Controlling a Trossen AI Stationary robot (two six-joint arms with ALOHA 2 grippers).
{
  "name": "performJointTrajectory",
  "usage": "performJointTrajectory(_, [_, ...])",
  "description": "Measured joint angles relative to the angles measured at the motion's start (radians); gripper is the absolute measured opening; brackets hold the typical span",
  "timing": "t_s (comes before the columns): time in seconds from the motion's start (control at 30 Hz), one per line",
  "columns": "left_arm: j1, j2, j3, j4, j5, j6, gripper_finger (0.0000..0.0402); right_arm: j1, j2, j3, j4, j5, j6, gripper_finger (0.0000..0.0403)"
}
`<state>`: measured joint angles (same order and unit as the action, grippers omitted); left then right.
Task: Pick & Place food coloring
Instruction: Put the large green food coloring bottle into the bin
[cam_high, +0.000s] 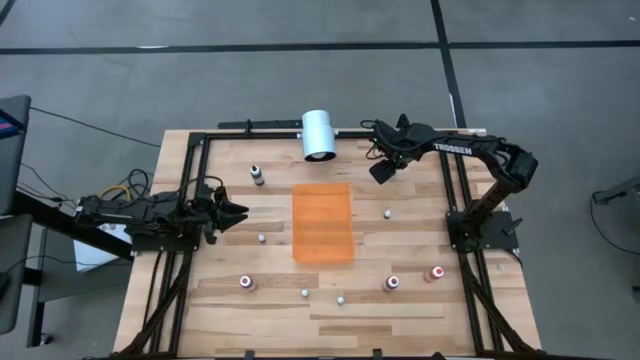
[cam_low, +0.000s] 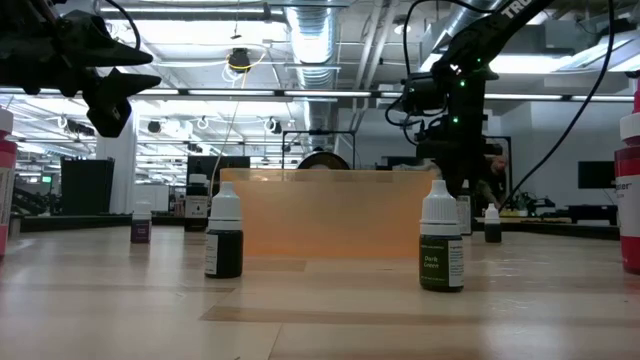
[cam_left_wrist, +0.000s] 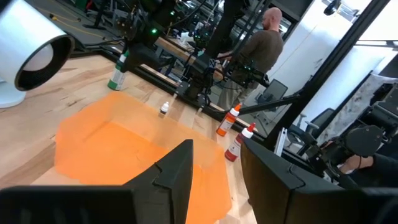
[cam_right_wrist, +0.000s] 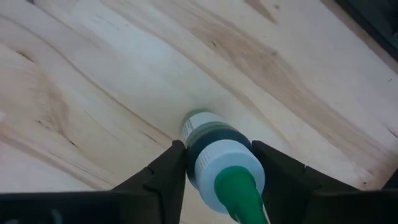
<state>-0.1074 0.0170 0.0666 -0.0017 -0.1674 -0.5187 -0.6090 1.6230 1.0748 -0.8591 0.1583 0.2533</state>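
Note:
The food coloring bottles stand scattered on their bases on the wooden table: a dark one (cam_high: 258, 175), red ones (cam_high: 246, 283) (cam_high: 392, 284) (cam_high: 435, 273), and two dark ones close up in the low view (cam_low: 224, 240) (cam_low: 441, 245). My right gripper (cam_high: 383, 168) (cam_right_wrist: 219, 177) is at the far side of the table, right of the white cylinder (cam_high: 319, 135), shut on a green bottle (cam_right_wrist: 214, 146) (cam_left_wrist: 116, 76). My left gripper (cam_high: 240, 212) (cam_left_wrist: 217, 171) waits open, left of the orange mat (cam_high: 322, 222). My right gripper pinches the green bottle between its two fingers, which come from above and point down. One finger (cam_right_wrist: 166, 171) and the other (cam_right_wrist: 273, 171) sit on opposite sides of its upper body, by the white cap (cam_right_wrist: 227, 163). The bottle is upright; whether its base (cam_right_wrist: 198, 119) touches the table I cannot tell.
Small white-capped bottles stand about the mat (cam_high: 262, 238) (cam_high: 387, 212) (cam_high: 305, 293) (cam_high: 341, 298). Black frame rails (cam_high: 455, 185) run along the table's left, right and far sides. A person (cam_left_wrist: 261, 50) stands in the room beyond the table. Bare wood shows near the green bottle.

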Motion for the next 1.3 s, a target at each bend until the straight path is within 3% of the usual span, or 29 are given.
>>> performJointTrajectory(0.17, [0.000, 0.000, 0.000, 0.000, 0.002, 0.000, 0.0126, 0.000, 0.000, 0.000, -0.001, 0.002, 0.000, 0.0143])
performJointTrajectory(0.37, [0.000, 0.000, 0.000, 0.000, 0.002, 0.000, 0.0126, 0.001, 0.000, 0.001, -0.008, 0.001, 0.000, 0.0150])
performJointTrajectory(0.57, [0.000, 0.000, 0.000, 0.000, 0.003, -0.001, 0.0126, 0.036, -0.002, 0.063, -0.136, -0.004, -0.023, 0.0139])
performJointTrajectory(0.7, [0.000, 0.000, 0.000, 0.000, 0.003, 0.000, 0.0126, 0.096, -0.008, 0.135, -0.208, -0.012, -0.113, 0.0145])
performJointTrajectory(0.97, [0.000, 0.000, 0.000, 0.000, 0.003, 0.000, 0.0126, 0.239, -0.008, 0.314, -0.244, -0.145, -0.312, 0.0141])
performJointTrajectory(1.3, [0.000, 0.000, 0.000, 0.000, -0.001, 0.009, 0.0126, 0.422, -0.008, 0.473, -0.174, -0.180, -0.366, 0.0144])
